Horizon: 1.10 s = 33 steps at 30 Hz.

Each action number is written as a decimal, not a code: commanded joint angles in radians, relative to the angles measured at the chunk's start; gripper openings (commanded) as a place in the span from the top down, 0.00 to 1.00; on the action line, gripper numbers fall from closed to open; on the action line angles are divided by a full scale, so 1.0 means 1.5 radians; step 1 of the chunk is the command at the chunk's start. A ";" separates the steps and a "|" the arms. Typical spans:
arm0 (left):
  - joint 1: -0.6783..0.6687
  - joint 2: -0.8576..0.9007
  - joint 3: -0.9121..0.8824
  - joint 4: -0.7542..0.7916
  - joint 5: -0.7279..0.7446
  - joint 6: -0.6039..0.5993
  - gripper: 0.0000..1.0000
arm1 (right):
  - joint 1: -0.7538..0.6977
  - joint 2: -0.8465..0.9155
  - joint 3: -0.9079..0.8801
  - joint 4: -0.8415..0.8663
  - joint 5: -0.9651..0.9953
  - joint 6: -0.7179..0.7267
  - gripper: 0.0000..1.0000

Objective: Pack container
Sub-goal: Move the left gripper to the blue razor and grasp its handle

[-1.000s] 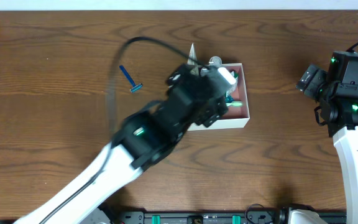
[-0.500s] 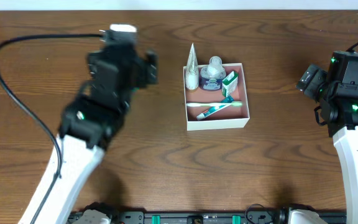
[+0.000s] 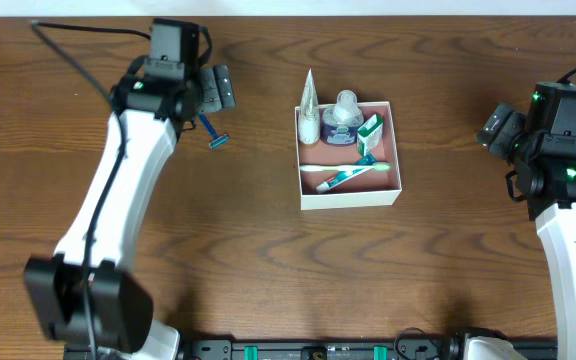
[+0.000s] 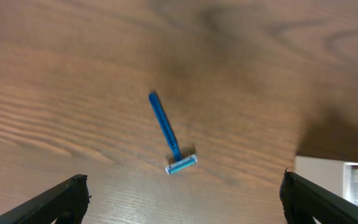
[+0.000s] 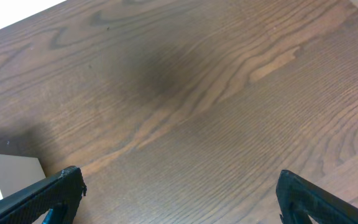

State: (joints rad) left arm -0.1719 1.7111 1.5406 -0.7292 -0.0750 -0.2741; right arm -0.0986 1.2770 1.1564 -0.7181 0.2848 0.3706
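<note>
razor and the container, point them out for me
razor (image 4: pixel 165 127), left wrist view, middle of its blue handle
container (image 3: pixel 353 198), overhead view, white wall along its lower edge

Clock on the overhead view, 12 = far table edge. razor (image 3: pixel 211 130) lies flat on the table (image 3: pixel 268 260), bare wood all round it. The left gripper (image 3: pixel 218 88) is just off its 12, jaws wide; in the left wrist view the razor sits within the finger span. The left arm (image 3: pixel 118 200) overhangs the 7-8 side. The container (image 3: pixel 349 201) is well apart at the razor's 3, open lane between. Inside it the 12 half is crowded: white tube (image 3: pixel 309 105) upright at the 11 corner, bottle (image 3: pixel 343 116) beside it, green box (image 3: pixel 370 130) at 1-2. The toothbrush (image 3: pixel 343 176) lies flat across the middle; the floor strip at 6 is bare. The right gripper (image 3: pixel 496 128) is well off at the container's 3, jaws wide, over bare wood.
</note>
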 commanded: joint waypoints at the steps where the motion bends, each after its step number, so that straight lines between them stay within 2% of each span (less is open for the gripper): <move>1: 0.004 0.039 0.019 -0.011 0.010 -0.042 0.02 | -0.004 -0.001 0.006 -0.001 0.007 -0.008 0.01; 4: 0.011 0.063 0.019 -0.016 0.011 -0.070 0.02 | -0.004 -0.001 0.006 -0.001 0.007 -0.008 0.01; 14: 0.025 0.143 0.019 -0.009 0.018 -0.071 0.02 | -0.004 -0.001 0.006 -0.001 0.007 -0.008 0.01; 22: 0.025 0.215 0.019 -0.004 0.018 -0.101 0.02 | -0.004 -0.001 0.006 -0.001 0.007 -0.008 0.01; 33: 0.025 0.259 0.019 0.040 0.018 -0.106 0.02 | -0.004 -0.001 0.006 -0.001 0.007 -0.008 0.01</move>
State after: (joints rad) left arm -0.1383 2.0789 1.5490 -0.6792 -0.0509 -0.4206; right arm -0.0986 1.2770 1.1564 -0.7177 0.2848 0.3706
